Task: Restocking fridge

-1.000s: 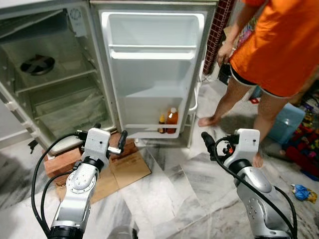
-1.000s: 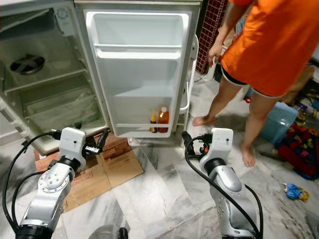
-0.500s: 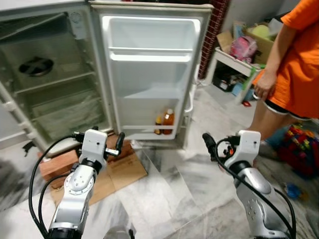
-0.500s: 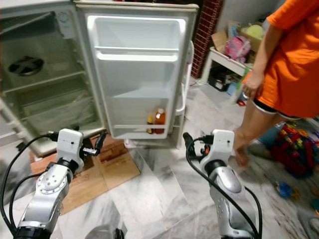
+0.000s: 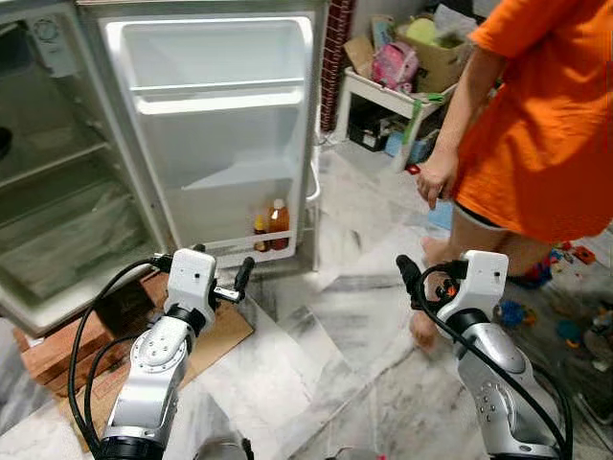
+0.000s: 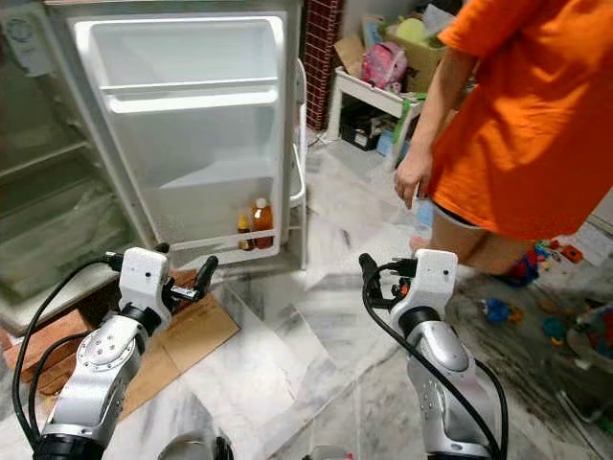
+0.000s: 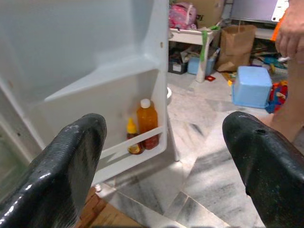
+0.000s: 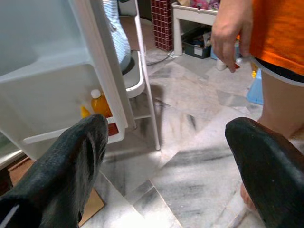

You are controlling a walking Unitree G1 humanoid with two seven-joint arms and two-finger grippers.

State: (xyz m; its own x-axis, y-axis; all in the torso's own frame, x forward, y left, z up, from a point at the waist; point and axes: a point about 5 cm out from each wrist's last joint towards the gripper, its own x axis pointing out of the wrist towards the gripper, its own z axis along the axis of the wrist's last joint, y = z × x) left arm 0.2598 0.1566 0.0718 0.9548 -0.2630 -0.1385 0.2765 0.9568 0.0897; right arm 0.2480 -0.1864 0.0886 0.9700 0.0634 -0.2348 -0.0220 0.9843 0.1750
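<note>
Open white fridge door (image 5: pixel 220 115) with a tall orange bottle (image 5: pixel 278 223) and a small yellow-capped bottle (image 5: pixel 260 233) standing side by side on its lowest door shelf. Left tool (image 7: pixel 166 156) and right tool (image 8: pixel 166 161) hover above the marble floor (image 5: pixel 326 316), fingers apart and empty. A person in an orange shirt (image 5: pixel 546 125) stands at right.
</note>
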